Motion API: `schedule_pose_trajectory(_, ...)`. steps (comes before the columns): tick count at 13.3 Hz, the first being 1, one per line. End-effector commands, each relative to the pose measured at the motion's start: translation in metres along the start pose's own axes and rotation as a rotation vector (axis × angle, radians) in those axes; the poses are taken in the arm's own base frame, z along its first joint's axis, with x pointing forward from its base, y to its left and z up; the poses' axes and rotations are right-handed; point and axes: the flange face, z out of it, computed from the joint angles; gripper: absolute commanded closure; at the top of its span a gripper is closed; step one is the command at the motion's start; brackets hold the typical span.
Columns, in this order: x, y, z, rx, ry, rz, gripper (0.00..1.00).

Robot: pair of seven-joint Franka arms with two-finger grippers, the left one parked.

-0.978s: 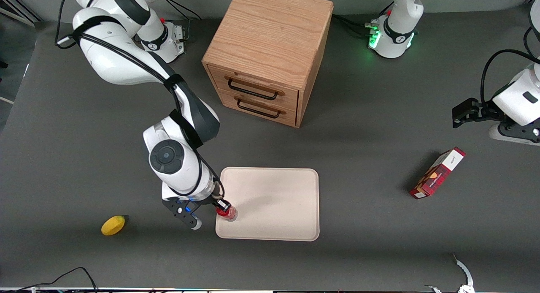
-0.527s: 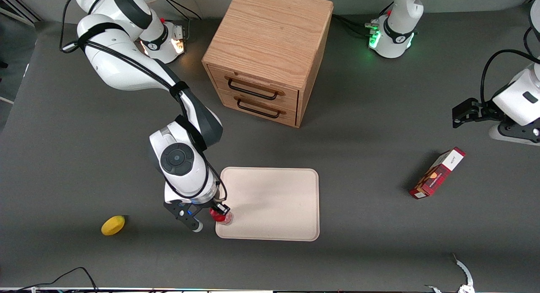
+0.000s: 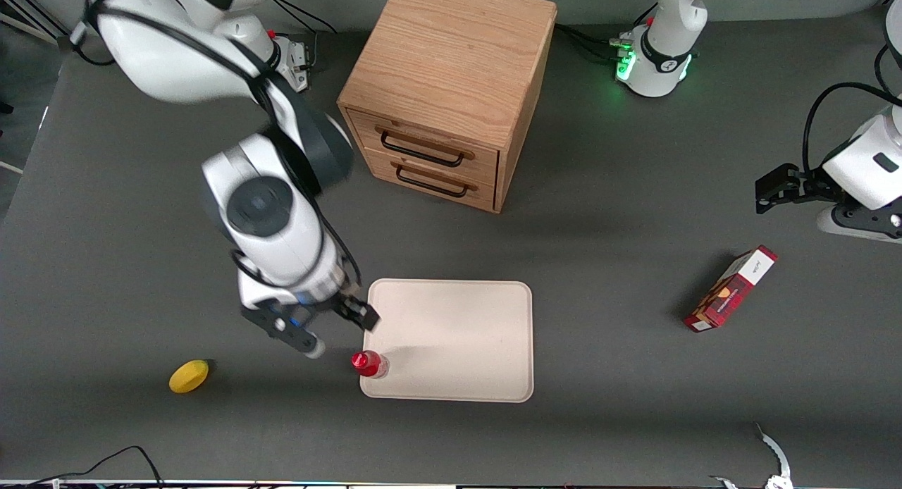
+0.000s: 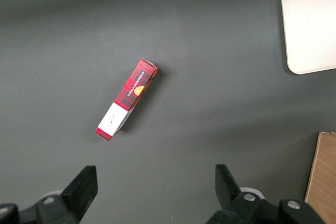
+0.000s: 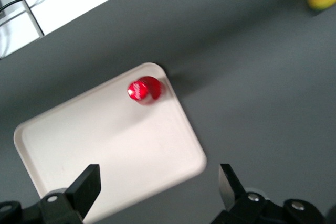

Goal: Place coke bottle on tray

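The coke bottle [image 3: 369, 363] stands upright in the tray [image 3: 465, 348] corner nearest the front camera, released, because the gripper [image 3: 337, 330] hangs above with fingers spread and empty.

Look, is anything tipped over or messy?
Only the carton lies flat on its side, toward the parked arm's end. The bottle stands upright on the tray, right at a corner. The open end effector hangs above, clear of it.
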Motion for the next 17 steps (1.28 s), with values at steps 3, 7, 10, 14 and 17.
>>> schedule_pose_trajectory(3,-0.016,0.129,-0.163,-0.09,-0.087,-0.247,0.0)
schedule_pose_trajectory(7,0.023,0.272,-0.2,-0.023,-0.205,-0.283,0.0)
schedule_pose_trajectory(10,0.005,0.333,-0.161,0.006,-0.176,-0.282,0.0)
schedule_pose_trajectory(14,-0.022,0.342,-0.122,0.024,-0.122,-0.283,0.0)
schedule_pose_trajectory(17,-0.018,0.339,-0.136,0.034,-0.112,-0.215,0.0)
